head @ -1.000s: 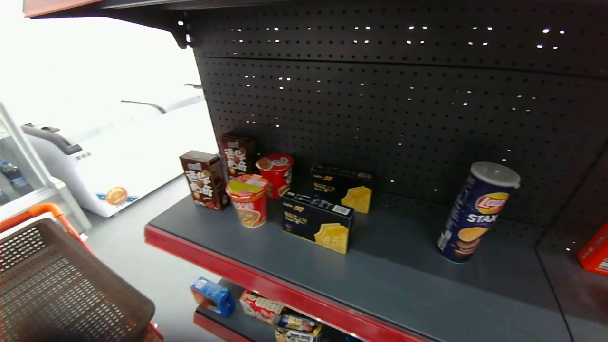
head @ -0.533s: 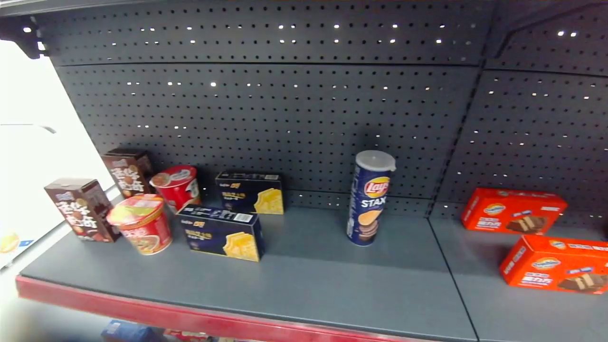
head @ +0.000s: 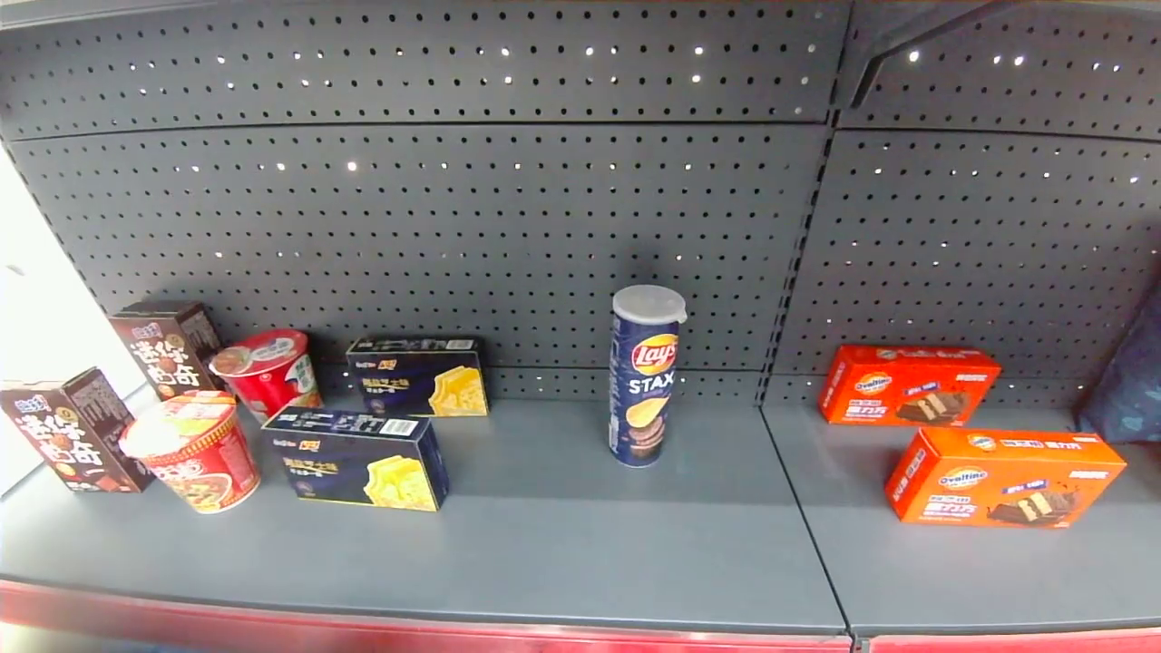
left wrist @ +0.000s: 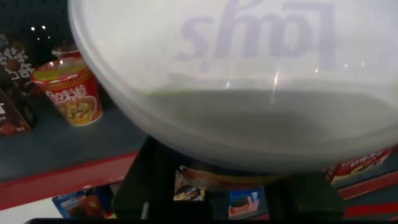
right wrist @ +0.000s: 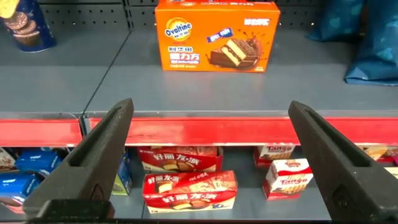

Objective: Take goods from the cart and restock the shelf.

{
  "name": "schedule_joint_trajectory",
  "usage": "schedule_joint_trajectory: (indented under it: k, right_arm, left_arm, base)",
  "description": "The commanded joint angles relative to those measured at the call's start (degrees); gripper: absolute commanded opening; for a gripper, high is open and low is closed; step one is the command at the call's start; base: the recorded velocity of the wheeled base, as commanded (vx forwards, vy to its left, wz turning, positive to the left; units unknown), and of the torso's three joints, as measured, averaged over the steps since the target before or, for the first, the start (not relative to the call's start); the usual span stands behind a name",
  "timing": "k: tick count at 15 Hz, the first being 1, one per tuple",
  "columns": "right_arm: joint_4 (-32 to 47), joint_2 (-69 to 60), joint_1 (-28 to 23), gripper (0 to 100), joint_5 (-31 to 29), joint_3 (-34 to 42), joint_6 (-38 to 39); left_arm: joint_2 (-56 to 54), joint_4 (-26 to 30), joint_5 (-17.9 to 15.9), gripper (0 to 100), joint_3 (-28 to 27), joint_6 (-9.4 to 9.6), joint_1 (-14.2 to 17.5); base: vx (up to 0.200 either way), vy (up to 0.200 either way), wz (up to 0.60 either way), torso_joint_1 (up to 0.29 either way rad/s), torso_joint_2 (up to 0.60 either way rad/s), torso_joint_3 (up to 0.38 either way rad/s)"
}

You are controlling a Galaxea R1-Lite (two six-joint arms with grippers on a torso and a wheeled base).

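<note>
Chip can point(left wrist: 236, 81), body mostly hidden

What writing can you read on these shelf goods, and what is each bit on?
"Lay's STAX": tall can.
"Ovaltine": front orange box and rear orange box.
"Tango": small white box.
"Lay's", upside down: lid of the gripped can.
Chinese print on brown boxes, cups, dark blue boxes: too small to read.

A shop: pegboard-backed shelf point(head: 580, 544), red front rail point(head: 363, 621), rows of boxed snacks point(head: 1002, 476), cup noodles point(head: 195, 449), crisp tube point(head: 644, 376).
</note>
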Motion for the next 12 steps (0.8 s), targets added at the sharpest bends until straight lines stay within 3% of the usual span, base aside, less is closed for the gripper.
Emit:
schedule_joint_trajectory:
  k: [1,6,8,12]
  right_arm:
    - [0.0,0.1,0.0,100,-0.1,0.0,0.0]
    - [0.1,0.7,0.2,100,2.2,-0.2,-1.8]
    - [0.0,2.9,-0.7,100,-0.3,-0.2,-1.5]
    - [-0.8,3.8,1.4,100,3.0,-2.0,-2.4]
  left_arm:
    - [0.2,0.1,0.5,0,0.0,-0.01,0.0]
    - [0.2,0.4,0.7,0,-1.3,-0.01,0.0]
    - [0.7,1.0,0.7,0,-2.4,-0.01,-0.1]
    - [2.3,1.9,0.7,0,-5.4,-0.01,-0.2]
  base:
    - [0.0,0.0,0.0,0.0,0.0,0.0]
    - [0.0,0.0,0.0,0.0,0.0,0.0]
    - [0.0,0.0,0.0,0.0,0.0,0.0]
    - [0.0,0.0,0.0,0.0,0.0,0.0]
